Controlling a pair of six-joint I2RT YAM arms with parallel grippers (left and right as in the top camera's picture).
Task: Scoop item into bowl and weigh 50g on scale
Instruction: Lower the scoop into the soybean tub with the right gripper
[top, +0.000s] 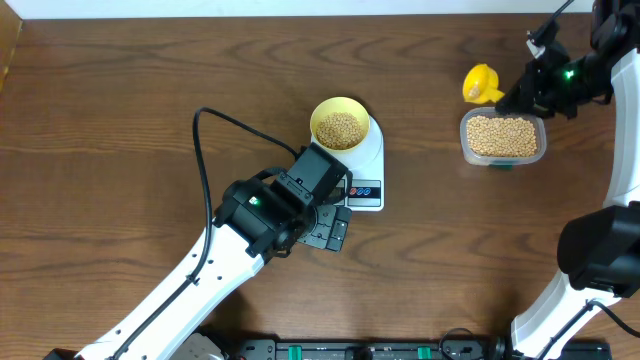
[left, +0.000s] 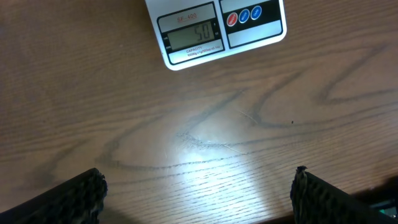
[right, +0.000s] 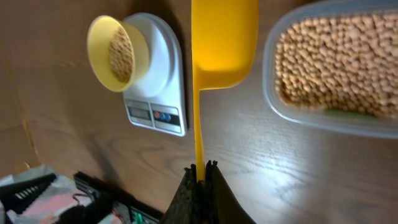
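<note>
The pale-yellow bowl (top: 339, 126) (right: 118, 53) stands on the white scale (top: 366, 165) (right: 163, 68) and holds a layer of tan beans (top: 341, 129). The scale's display (left: 192, 35) reads 50. My left gripper (top: 328, 226) (left: 199, 190) hovers open over bare table just in front of the scale's display end, with nothing between its fingers. My right gripper (right: 202, 168) (top: 517, 97) is shut on the thin handle of a yellow scoop (right: 221, 40) (top: 481, 84), held beside the clear tub of beans (top: 502, 138) (right: 336, 62). The scoop's inside shows a bean or two.
The clear tub sits at the right of the table, well apart from the scale. A black cable (top: 215, 140) loops over the table left of the bowl. Dark equipment lies along the front edge (top: 360, 350).
</note>
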